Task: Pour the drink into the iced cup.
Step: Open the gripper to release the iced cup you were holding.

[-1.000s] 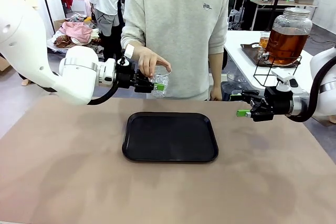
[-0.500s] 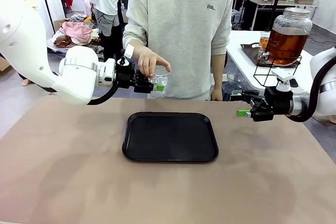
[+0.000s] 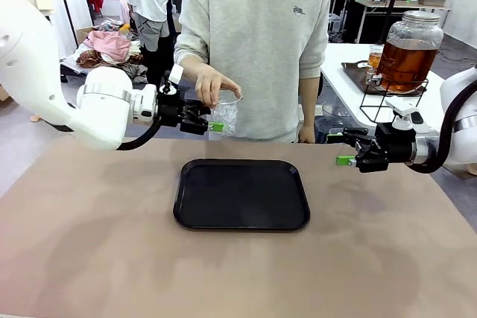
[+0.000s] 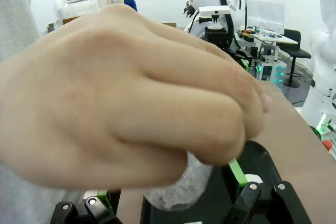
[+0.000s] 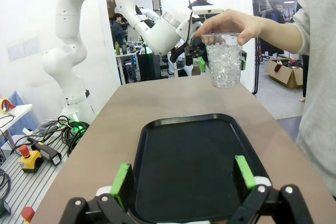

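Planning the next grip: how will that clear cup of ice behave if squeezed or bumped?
The cup looks like thin clear plastic, so it would probably flex under a hard squeeze. Ice fills it nearly to the rim, so it is likely heavy for its size. Being tall and narrow, it may tip.

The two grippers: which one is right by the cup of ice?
The left gripper, open beside the iced cup that the person's hand holds from above. The right gripper waits apart, near the table's right side.

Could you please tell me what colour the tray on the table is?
The tray is plain black, best seen in the front view.
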You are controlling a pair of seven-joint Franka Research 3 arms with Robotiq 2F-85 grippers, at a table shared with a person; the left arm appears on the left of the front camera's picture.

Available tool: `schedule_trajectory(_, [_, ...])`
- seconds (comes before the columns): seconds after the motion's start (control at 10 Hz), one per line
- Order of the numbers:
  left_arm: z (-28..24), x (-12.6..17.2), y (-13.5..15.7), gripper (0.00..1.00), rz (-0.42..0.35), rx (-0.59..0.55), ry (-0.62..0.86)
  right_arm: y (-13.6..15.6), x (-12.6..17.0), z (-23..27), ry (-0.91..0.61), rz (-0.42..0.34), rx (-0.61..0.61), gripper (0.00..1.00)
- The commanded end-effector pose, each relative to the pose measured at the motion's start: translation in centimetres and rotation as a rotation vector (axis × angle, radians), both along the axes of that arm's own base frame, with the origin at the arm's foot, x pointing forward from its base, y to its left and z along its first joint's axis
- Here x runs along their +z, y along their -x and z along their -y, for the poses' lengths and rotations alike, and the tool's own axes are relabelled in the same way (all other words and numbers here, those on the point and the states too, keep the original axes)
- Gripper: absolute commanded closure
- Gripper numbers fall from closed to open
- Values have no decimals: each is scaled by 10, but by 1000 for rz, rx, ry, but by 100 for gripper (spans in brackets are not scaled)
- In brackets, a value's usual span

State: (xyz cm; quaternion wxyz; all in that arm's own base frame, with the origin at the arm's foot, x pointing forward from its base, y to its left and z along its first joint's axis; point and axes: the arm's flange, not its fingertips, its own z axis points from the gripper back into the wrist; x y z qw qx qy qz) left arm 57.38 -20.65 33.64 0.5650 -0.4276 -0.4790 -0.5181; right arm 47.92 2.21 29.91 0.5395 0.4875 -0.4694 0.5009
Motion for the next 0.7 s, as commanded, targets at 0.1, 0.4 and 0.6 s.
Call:
schedule_trajectory(0.1, [-41, 0, 27, 0, -16, 33, 22, -1, 3, -1, 1, 7, -2, 0])
schedule_trajectory(0.4, [-95, -2, 56, 0, -7, 53, -9, -1, 3, -1, 1, 7, -2, 0])
schedule_trajectory(0.6, [-128, -6, 79, 0, 21, 45, -18, -1, 3, -1, 1, 7, -2, 0])
